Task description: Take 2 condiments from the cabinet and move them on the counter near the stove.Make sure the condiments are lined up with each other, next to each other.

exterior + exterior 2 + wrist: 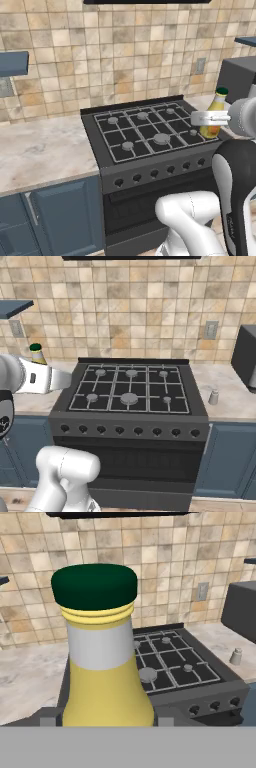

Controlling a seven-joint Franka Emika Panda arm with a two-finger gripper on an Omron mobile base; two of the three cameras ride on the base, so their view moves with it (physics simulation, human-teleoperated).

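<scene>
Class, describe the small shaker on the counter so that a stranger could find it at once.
Start at the black stove. On the beige counter to its right stands the shaker, alone, before the dark machine. It is short, grey-white, silvery-lidded, unlike the tall yellow green-capped bottle.

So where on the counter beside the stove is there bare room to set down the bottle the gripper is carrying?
The gripper holds the bottle. Left of the stove, the counter is bare back to the tiled wall. To the right, the shaker stands near the stove, with free patches around it, bordered by the black appliance.
</scene>
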